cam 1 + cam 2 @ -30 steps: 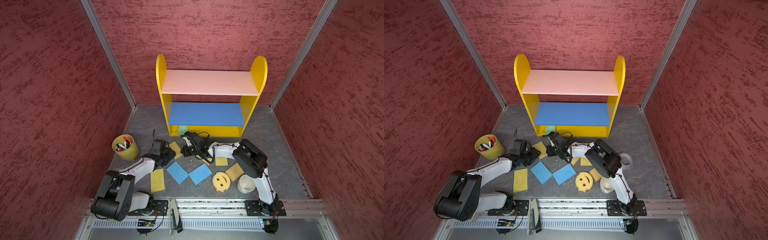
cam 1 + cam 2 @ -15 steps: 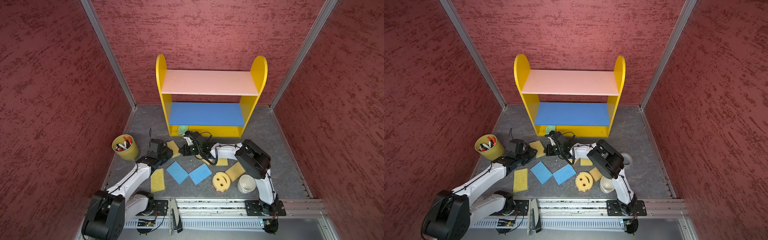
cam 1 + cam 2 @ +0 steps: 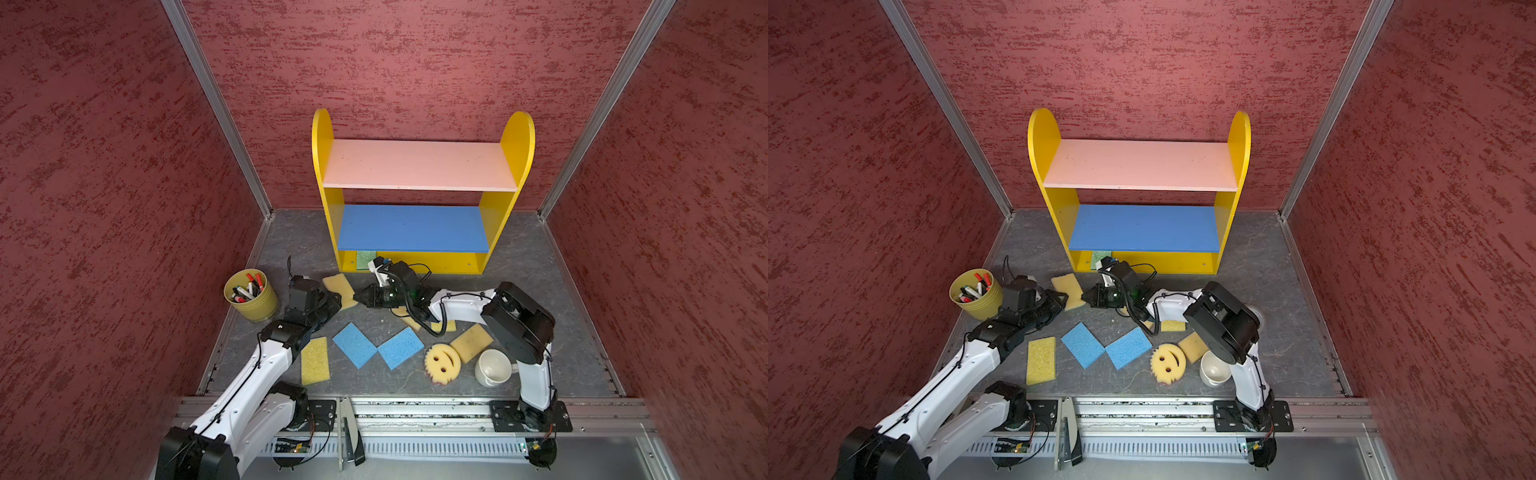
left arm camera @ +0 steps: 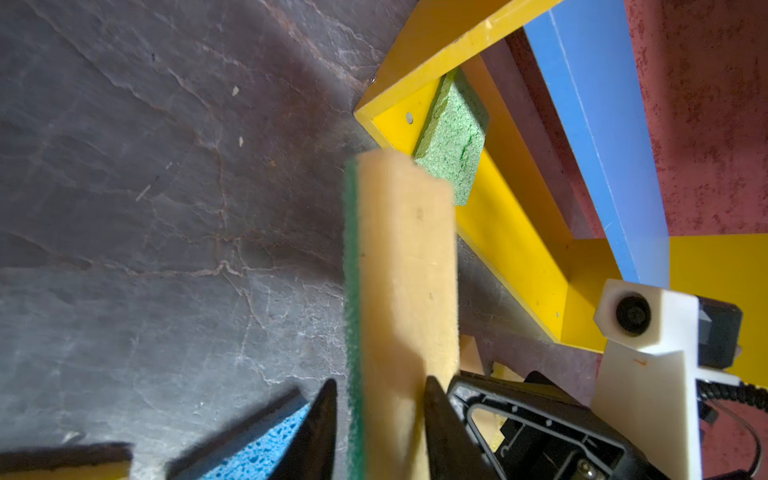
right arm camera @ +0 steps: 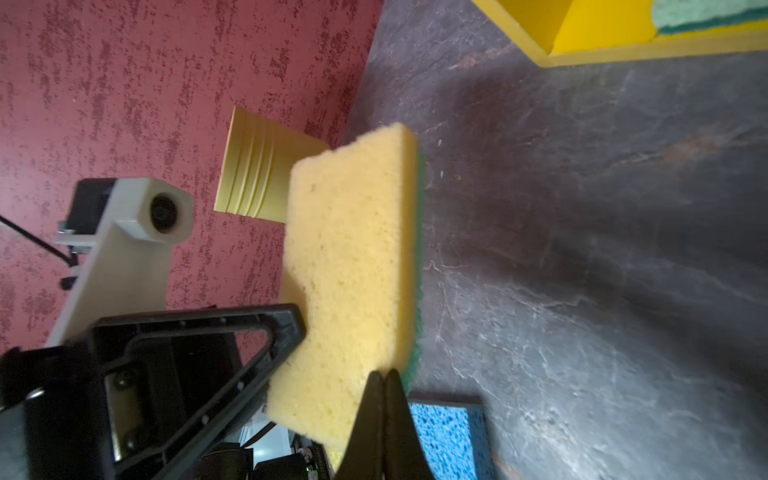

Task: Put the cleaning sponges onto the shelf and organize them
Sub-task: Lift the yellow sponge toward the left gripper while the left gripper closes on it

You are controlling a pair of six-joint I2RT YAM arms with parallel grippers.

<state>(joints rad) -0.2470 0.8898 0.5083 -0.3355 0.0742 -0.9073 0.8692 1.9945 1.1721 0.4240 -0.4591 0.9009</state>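
Yellow sponge [image 3: 340, 291], green scrub backing, is held in the air over 10 o'clock of tabletop [image 3: 540, 291], between jaws of left gripper [image 4: 379, 384]. Grasped, though hold looks slack on green face. Right gripper [image 5: 384, 376] clenched, empty, tip at sponge edge from 3 o'clock. Risk: nudge from that tip levers sponge out of weak pinch; wrists near enough to clash. Shelf [image 3: 440, 262] at 1 o'clock of sponge: low bottom tier may snag upright sponge, or sponge may shove green sponge [image 3: 365, 258] lying there. Marker cup [image 3: 250, 296] at 9 o'clock, beside left arm, could be knocked.
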